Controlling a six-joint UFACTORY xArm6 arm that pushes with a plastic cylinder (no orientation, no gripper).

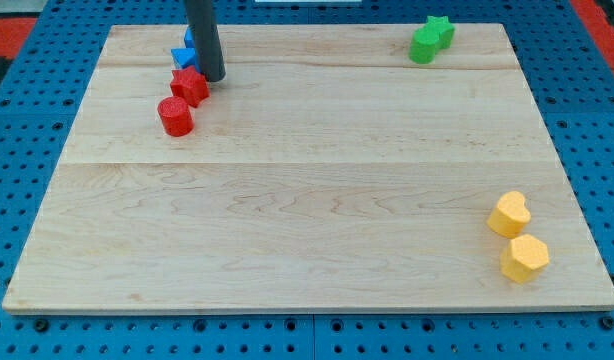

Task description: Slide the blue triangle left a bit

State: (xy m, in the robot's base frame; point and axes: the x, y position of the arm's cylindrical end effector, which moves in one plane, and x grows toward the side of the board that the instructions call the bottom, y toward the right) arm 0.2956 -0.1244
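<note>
The blue triangle (182, 55) lies near the view's top left of the wooden board (307, 190), partly hidden behind my dark rod. A second blue block (189, 37) peeks out just above it. My tip (212, 77) rests on the board directly right of the blue triangle and right of a red star (190, 86). A red cylinder (175, 116) sits just below-left of the red block, touching it.
A green star (440, 30) and a green cylinder (423, 46) sit together at the view's top right. A yellow heart (509, 213) and a yellow hexagon (525, 258) sit at the bottom right. A blue pegboard surface (17, 120) surrounds the board.
</note>
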